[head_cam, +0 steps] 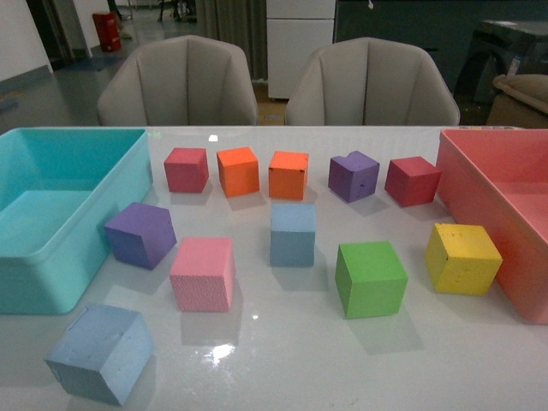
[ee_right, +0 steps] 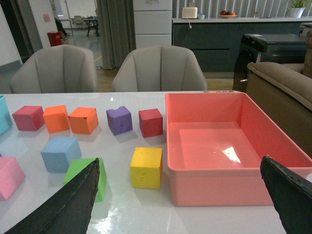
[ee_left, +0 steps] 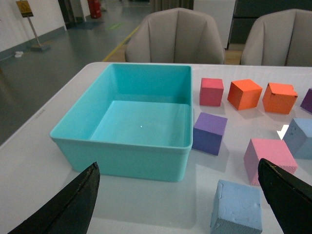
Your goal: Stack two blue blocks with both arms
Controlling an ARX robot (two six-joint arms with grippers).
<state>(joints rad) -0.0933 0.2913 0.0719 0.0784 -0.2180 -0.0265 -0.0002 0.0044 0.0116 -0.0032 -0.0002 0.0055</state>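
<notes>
One pale blue block (head_cam: 101, 352) lies at the table's front left; it also shows in the left wrist view (ee_left: 237, 207), between my left gripper's open fingers. The other blue block (head_cam: 293, 234) sits mid-table and shows in the right wrist view (ee_right: 61, 153) and at the edge of the left wrist view (ee_left: 300, 138). My left gripper (ee_left: 180, 204) is open and empty, above the table beside the teal bin. My right gripper (ee_right: 180, 204) is open and empty, in front of the pink bin. Neither arm shows in the front view.
A teal bin (head_cam: 51, 257) stands at the left and a pink bin (head_cam: 479, 184) at the right. Around the blue blocks lie a pink cube (head_cam: 203, 273), green cube (head_cam: 370, 278), yellow cube (head_cam: 462, 258), two purple cubes, two orange cubes and two red cubes.
</notes>
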